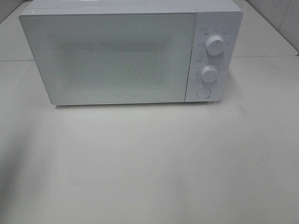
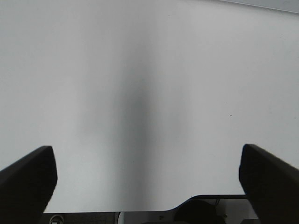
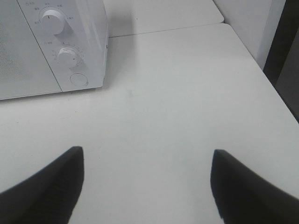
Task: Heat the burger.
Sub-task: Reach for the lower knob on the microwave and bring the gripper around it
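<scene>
Inspection of the work area finds the burger in none of the three views: it is not between either pair of fingers, nor on the counter (image 1: 149, 168) ahead of them. It may be behind the microwave (image 1: 117, 56) door (image 1: 110, 58), but the frosted panel does not let that be confirmed. The door is shut flush with the cabinet. The control strip beside it carries an upper dial (image 1: 215, 45), a lower dial (image 1: 209, 74) and a round button (image 1: 203, 93), none of them touched by any finger. The left fingers (image 2: 28, 179) stand wide apart and hold nothing; only bare counter and a soft shadow lie between and beyond their tips. The right fingers (image 3: 46, 186) are likewise spread wide and empty. The control end of the microwave sits ahead of them and off to one side, well apart from both tips. In my judgement both pairs are held high, open and back from the appliance because neither is committed to a grasp. The right pair appears better placed for the dials or the button, since these lie on its side. Whether loading is complete, or has not begun, cannot be settled from these views. The main risk I note is starting the heating without verifying that the burger is inside.
</scene>
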